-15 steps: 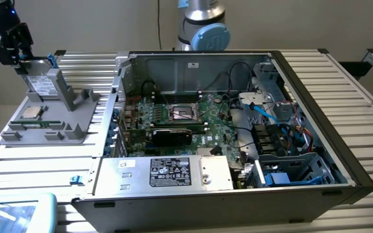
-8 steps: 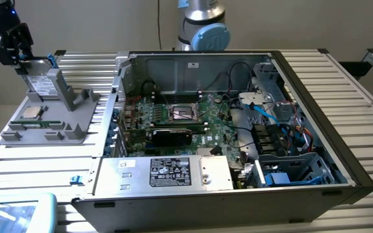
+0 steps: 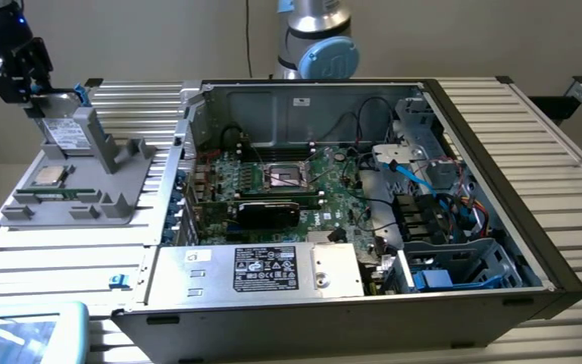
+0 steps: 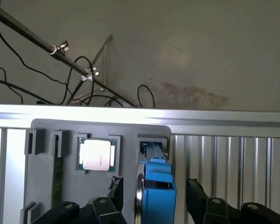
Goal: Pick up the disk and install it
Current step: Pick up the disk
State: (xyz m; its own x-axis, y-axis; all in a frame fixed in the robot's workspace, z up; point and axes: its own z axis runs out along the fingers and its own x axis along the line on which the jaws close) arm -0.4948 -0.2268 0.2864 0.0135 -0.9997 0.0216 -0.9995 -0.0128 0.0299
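The disk (image 3: 64, 135) stands on edge in a slot at the back corner of the grey holder (image 3: 119, 193), near the CPU (image 3: 48, 176) lying flat in the same holder. The gripper (image 3: 34, 95) hangs just over that slot, jaws released and spread wide, one finger (image 4: 115, 186) on each side of the disk's blue rail (image 4: 157, 189); neither seems to touch it. Nothing is grasped yet: the pick-up is only lined up, and the whole install into the open case (image 3: 301, 102) beside the holder is left to do
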